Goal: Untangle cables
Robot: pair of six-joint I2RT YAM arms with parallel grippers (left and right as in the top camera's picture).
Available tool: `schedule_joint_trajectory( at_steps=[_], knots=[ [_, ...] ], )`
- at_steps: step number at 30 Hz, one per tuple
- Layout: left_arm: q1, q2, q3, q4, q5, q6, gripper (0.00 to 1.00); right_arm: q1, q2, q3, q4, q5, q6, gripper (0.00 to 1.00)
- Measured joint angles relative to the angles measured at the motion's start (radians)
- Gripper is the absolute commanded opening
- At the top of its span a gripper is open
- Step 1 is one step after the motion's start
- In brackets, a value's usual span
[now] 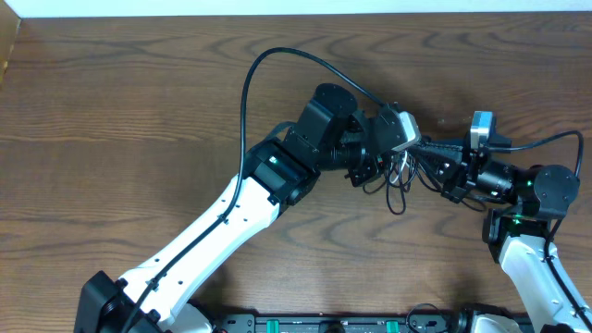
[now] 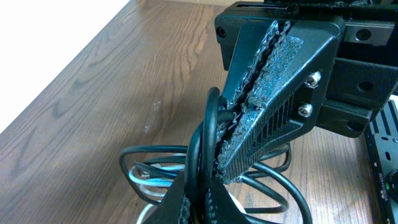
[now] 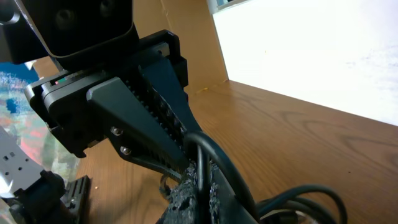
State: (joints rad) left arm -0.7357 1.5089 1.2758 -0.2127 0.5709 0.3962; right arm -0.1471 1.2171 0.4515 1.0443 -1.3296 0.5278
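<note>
The cables (image 1: 398,196) hang as a small tangle of thin black loops between my two grippers, right of the table's middle. My left gripper (image 1: 381,170) is shut on black cable strands. In the left wrist view its jaws (image 2: 208,202) pinch the black cables (image 2: 211,143), and loops with a white cable (image 2: 151,181) hang above the wood below. My right gripper (image 1: 421,169) faces it closely from the right, also shut on the bundle. In the right wrist view its jaws (image 3: 200,194) clamp a black cable (image 3: 214,155), with more loops (image 3: 305,199) at lower right.
A thick black robot cord (image 1: 277,60) arcs over the left arm. The wooden table (image 1: 111,111) stretches left and to the back. In each wrist view the other gripper shows closely: the right one (image 2: 267,93) and the left one (image 3: 134,106).
</note>
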Motion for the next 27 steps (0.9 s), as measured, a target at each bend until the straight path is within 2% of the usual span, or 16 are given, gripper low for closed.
schedule_joint_trajectory(
  at_steps=[13, 14, 15, 16, 19, 22, 27],
  knots=[
    [-0.019, 0.000, 0.000, -0.019, -0.025, -0.001, 0.08, -0.002, 0.000, 0.000, 0.000, -0.011, -0.016, 0.01],
    [-0.025, 0.000, 0.000, -0.022, -0.033, -0.002, 0.13, -0.002, 0.000, -0.001, 0.000, -0.013, -0.018, 0.01],
    [-0.028, 0.000, 0.000, -0.024, -0.040, -0.003, 0.22, -0.003, 0.000, -0.002, -0.001, -0.014, -0.018, 0.01],
    [-0.033, 0.000, 0.000, -0.028, -0.056, -0.004, 0.24, -0.003, 0.000, -0.002, 0.000, -0.019, -0.018, 0.01],
    [-0.043, 0.000, 0.000, -0.040, -0.097, -0.009, 0.43, -0.003, -0.005, -0.002, 0.003, -0.044, -0.024, 0.01],
    [-0.090, 0.000, 0.000, -0.049, -0.073, -0.012, 0.49, 0.002, -0.003, 0.000, 0.003, 0.000, -0.033, 0.01],
    [-0.113, 0.000, -0.001, -0.051, -0.084, -0.027, 0.49, -0.007, -0.011, -0.004, 0.003, -0.005, -0.040, 0.01]
  ],
)
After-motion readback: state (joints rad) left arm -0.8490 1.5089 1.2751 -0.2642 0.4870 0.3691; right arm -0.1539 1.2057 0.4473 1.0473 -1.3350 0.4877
